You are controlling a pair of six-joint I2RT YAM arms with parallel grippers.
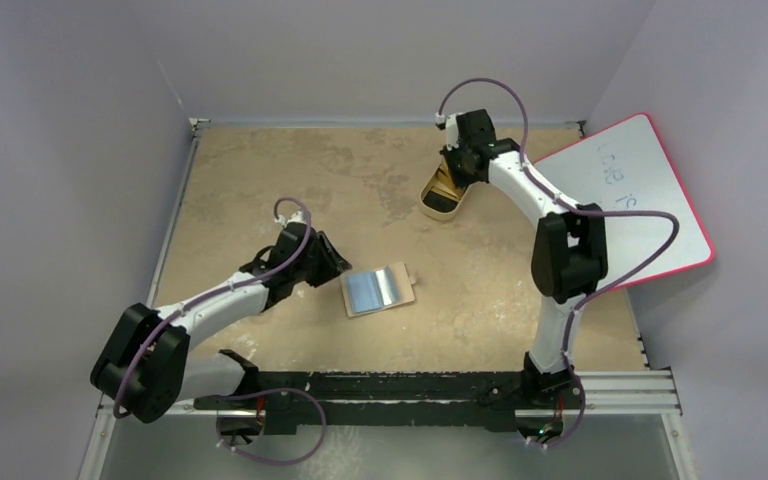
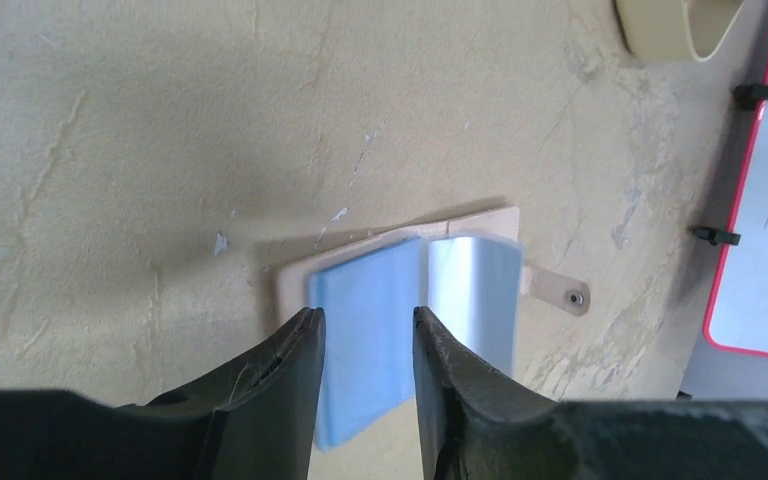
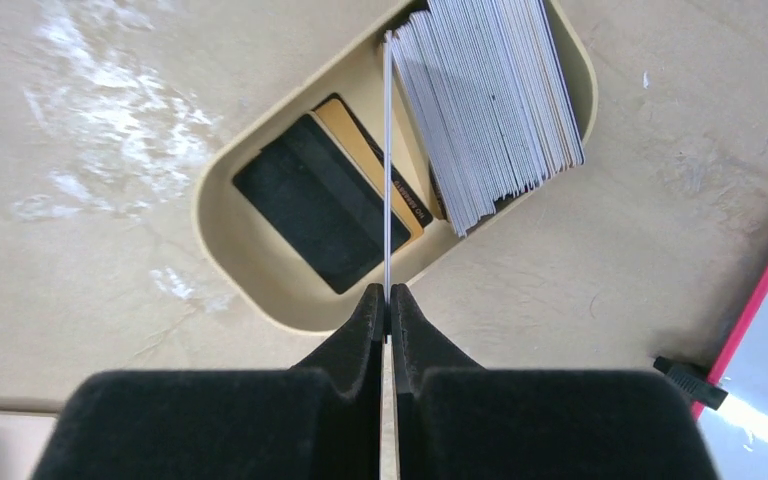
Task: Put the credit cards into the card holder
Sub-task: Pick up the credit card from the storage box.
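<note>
The tan card holder (image 2: 292, 285) lies spread open mid-table, its snap tab (image 2: 563, 293) to the right. One pale blue credit card lies on it, on the left panel, overhanging the near edge, and a silvery plastic sleeve on the right panel. My left gripper (image 2: 367, 320) hovers open just short of the blue card, nothing between its fingers. At the back, my right gripper (image 3: 388, 295) is shut on a thin credit card (image 3: 388, 150) seen edge-on above the oval tray (image 3: 222, 262). In the top view the holder (image 1: 410, 289) sits right of the left gripper (image 1: 335, 262).
The tan oval tray (image 1: 438, 209) holds a leaning stack of pale cards (image 3: 495, 90), a black card (image 3: 310, 205) and a gold one (image 3: 372, 155). A red-edged whiteboard (image 1: 640, 200) lies at the table's right side.
</note>
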